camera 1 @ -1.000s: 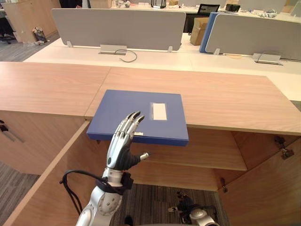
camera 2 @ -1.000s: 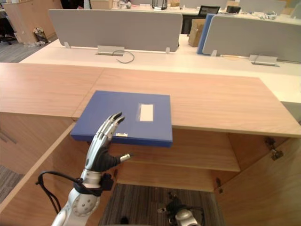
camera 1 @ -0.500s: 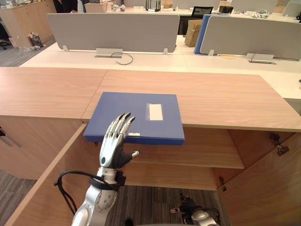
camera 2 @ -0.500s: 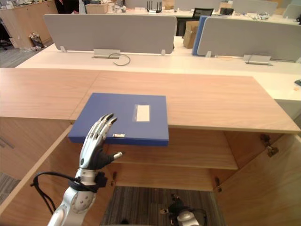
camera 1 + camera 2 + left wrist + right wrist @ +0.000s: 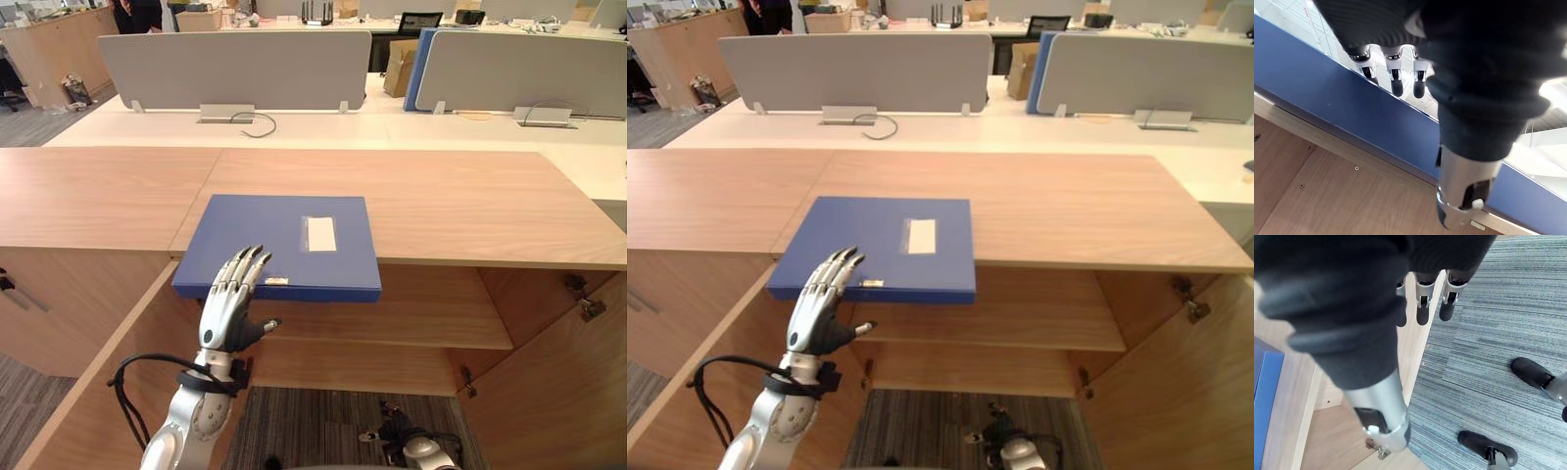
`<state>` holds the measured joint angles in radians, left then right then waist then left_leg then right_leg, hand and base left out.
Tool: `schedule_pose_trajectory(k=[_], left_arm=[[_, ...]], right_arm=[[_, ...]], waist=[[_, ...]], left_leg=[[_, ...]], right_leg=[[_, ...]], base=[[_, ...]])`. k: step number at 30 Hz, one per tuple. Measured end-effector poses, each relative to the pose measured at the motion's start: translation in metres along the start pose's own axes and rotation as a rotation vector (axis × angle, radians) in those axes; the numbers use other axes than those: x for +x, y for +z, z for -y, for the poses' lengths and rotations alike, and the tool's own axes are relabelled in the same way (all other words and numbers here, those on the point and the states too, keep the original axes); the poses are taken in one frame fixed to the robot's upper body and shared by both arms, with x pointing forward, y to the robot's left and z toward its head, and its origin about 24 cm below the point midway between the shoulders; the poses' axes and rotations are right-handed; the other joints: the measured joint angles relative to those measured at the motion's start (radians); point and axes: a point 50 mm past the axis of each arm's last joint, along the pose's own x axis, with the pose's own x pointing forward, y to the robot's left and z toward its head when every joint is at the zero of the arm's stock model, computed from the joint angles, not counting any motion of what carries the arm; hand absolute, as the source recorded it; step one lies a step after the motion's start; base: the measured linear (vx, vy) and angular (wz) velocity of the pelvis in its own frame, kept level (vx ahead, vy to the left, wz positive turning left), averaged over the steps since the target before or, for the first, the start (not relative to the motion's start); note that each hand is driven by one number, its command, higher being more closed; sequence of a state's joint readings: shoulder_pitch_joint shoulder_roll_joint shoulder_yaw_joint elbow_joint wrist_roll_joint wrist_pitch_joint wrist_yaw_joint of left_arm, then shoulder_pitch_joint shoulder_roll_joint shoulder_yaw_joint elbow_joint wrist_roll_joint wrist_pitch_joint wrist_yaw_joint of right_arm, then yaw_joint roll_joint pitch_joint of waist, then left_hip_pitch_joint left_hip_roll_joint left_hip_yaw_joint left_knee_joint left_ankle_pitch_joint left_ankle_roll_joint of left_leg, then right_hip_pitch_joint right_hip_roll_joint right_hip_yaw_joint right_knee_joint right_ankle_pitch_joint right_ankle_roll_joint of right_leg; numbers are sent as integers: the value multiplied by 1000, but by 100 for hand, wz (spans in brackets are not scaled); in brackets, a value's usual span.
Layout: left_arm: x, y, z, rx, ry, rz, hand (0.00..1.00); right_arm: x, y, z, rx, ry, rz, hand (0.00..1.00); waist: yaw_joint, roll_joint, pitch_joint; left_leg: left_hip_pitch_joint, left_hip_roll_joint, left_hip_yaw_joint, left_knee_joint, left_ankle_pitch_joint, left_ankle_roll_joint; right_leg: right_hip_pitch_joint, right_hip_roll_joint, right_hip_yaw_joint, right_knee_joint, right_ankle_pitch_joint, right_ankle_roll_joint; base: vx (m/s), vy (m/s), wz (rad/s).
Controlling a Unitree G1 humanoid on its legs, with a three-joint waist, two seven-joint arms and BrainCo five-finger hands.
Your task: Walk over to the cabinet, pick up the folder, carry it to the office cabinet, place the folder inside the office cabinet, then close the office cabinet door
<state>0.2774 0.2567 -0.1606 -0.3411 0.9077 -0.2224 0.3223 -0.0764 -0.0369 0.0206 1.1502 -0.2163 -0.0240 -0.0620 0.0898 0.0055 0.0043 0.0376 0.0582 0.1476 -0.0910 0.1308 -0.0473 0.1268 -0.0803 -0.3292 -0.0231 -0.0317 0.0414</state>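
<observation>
The left robot hand (image 5: 222, 311) is raised in front of the folder (image 5: 279, 240). Its fingers (image 5: 1396, 82) are straight and spread, their tips over the folder's near edge, and the thumb (image 5: 1462, 193) sits below that edge. The hand is wide open and grips nothing; we cannot tell whether the fingertips touch the cover. The right robot hand (image 5: 1422, 308) hangs low beside the cabinet, fingers straight and empty, pointing at the carpet.

The folder lies flat on the wooden table (image 5: 470, 201), broad face up. Its near edge overhangs the table's front, above the open office cabinet (image 5: 392, 313).

Handling, in our judgement:
- It is a rigid, boxy blue file with a thick edge. It should keep its shape when lifted by one side.
- We expect moderate weight; its contents are not visible.
- The cover looks smooth, so a one-sided pinch may slip or let the far side sag.
- The overhanging near edge is the natural hold, fingers on top and thumb underneath. It should be taken near the middle of that edge rather than at the left corner.

Orientation:
- The thick near edge, bearing a small label (image 5: 277, 281), faces the robot and runs left to right, parallel to the table's front.
- A white label (image 5: 320, 233) on the cover runs lengthwise away from the robot.
- Foreshortening prevents us from saying which side is the longer.
</observation>
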Motion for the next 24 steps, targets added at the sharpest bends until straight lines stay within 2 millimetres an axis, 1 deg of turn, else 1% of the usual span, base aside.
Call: schedule_pose_trajectory(k=[3,8,17,21,24], left_arm=[[0,-5,-4,48,-23,24,0],[14,-11,-18,147,15,79,0],[14,-14,-19,207,-10,108,0],[12,-20,-15,233,-46,97,0],[12,-22,-16,253,-60,106,0]], right_arm=[[0,0,-1,2,1,0,0],[0,-2,3,34,-15,-8,0],[0,-2,5,43,-19,-9,0],[0,-3,8,67,-32,-9,0],[0,-2,8,68,-33,-7,0]], waist=[[-9,1,1],[-17,11,18],[-23,11,18],[-25,11,18],[-27,11,18]], left_leg=[[1,0,1,3,-2,-2],[25,0,5,0,-8,-5],[32,5,17,3,-20,-12],[35,4,19,3,-22,-11],[36,4,20,3,-23,-11]], right_leg=[[3,1,0,-5,0,0],[30,2,3,-15,1,0],[38,8,12,-25,1,-1],[43,8,13,-31,1,-1],[44,8,14,-31,1,-1]], base=[[0,0,0],[-1,0,-1],[21,-8,-4],[9,-1,-1],[0,0,0]])
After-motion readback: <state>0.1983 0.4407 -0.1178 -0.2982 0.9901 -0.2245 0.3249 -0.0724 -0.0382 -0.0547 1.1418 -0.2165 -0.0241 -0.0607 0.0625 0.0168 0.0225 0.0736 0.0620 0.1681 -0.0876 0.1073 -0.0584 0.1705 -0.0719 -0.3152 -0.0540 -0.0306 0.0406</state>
